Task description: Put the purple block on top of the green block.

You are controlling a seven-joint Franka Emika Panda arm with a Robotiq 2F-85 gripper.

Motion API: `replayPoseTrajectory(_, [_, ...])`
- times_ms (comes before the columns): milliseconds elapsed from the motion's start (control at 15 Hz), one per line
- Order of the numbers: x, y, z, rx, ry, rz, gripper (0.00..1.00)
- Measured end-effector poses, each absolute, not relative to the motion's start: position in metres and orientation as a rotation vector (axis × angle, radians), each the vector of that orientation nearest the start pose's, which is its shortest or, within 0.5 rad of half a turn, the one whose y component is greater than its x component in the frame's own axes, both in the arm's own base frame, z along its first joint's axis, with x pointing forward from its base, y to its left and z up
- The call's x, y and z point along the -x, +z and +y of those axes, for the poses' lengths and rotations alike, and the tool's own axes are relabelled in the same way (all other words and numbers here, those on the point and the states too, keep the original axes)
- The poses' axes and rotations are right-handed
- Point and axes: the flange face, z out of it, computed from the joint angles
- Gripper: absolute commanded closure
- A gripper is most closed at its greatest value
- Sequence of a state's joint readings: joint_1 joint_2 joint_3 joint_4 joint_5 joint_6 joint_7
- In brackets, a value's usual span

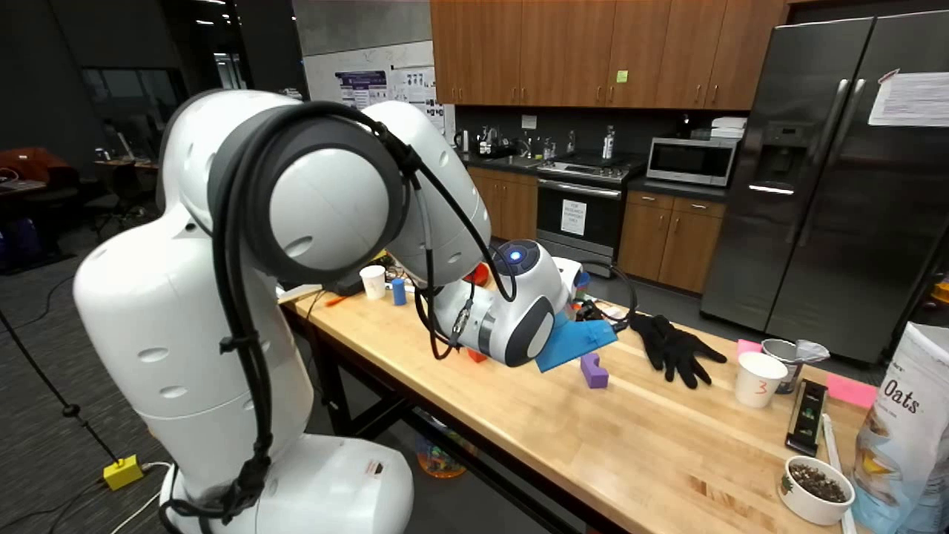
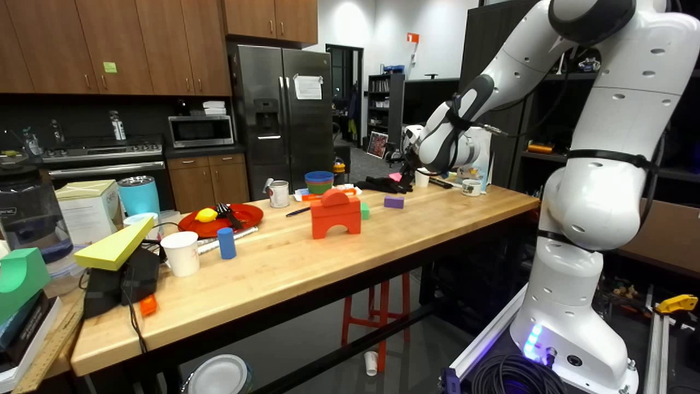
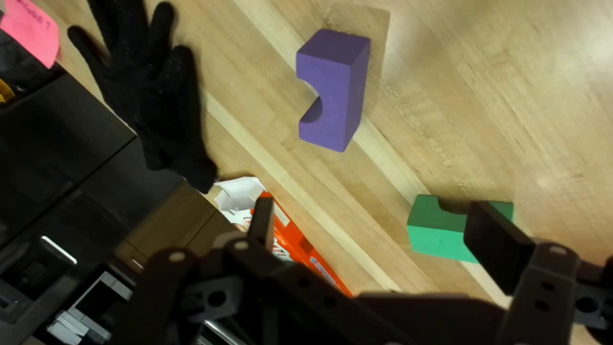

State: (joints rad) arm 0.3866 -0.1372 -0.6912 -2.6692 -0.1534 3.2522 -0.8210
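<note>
The purple block (image 3: pixel 335 93), with a half-round notch, lies on the table in the upper middle of the wrist view. It also shows in both exterior views (image 1: pixel 594 372) (image 2: pixel 394 202). The green block (image 3: pixel 433 235), also notched, lies on the table at lower right in the wrist view, partly covered by one finger. In an exterior view it stands just behind the orange-red block (image 2: pixel 365 211); elsewhere the arm hides it. My gripper (image 3: pixel 374 223) is open and empty, its fingers wide apart above the table. Both blocks lie apart from each other.
An orange-red arch block (image 2: pixel 336 216) stands close to the green block. A black glove (image 3: pixel 148 96) and an orange-white package (image 3: pixel 306 247) lie beyond the blocks. Cups (image 1: pixel 759 380), a red plate (image 2: pixel 249 214) and a blue cylinder (image 2: pixel 226 243) stand along the table.
</note>
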Motion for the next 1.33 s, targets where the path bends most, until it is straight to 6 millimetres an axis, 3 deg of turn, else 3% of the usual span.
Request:
replayPoseTrajectory(667, [-0.425, 0.324, -0.174, 3.199, -0.777, -0.872, 0.00])
replayPoseTrajectory(1333, [-0.430, 0.321, -0.176, 3.158, -0.755, -0.892, 0.00])
